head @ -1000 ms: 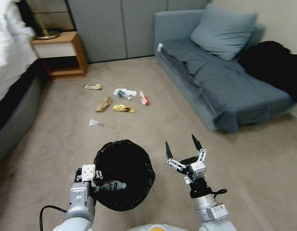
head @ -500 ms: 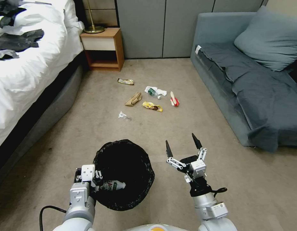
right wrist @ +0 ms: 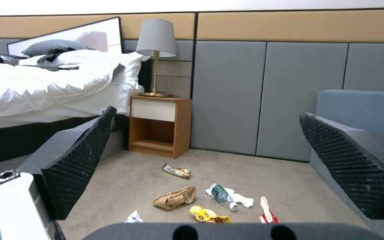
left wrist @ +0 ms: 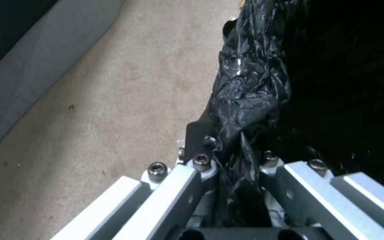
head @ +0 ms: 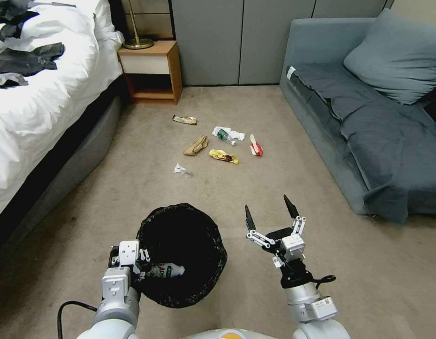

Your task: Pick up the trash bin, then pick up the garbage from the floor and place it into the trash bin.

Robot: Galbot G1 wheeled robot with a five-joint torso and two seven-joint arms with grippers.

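Note:
The trash bin [head: 181,254], lined with a glossy black bag, hangs low in front of me with a white bottle [head: 167,271] lying inside. My left gripper [head: 143,263] is shut on its near left rim; the left wrist view shows the liner [left wrist: 250,83] pinched between the fingers [left wrist: 201,163]. My right gripper [head: 270,214] stands open to the bin's right, holding nothing. Garbage lies on the carpet ahead: a foil wrapper [head: 184,119], a brown paper bag [head: 196,145], a green-labelled bottle on tissue [head: 226,134], a yellow wrapper [head: 223,156], a red-white carton [head: 255,147] and a tissue [head: 180,169].
A bed [head: 34,117] with white bedding runs along the left. A wooden nightstand [head: 152,70] with a lamp stands at the back wall. A blue-grey sofa [head: 368,132] fills the right. Open carpet [head: 218,188] lies between the bin and the litter.
The whole view swung left a second ago, bringing more of the bed into view and centring the litter. Both arms keep their pose, and the bin stays in the left gripper.

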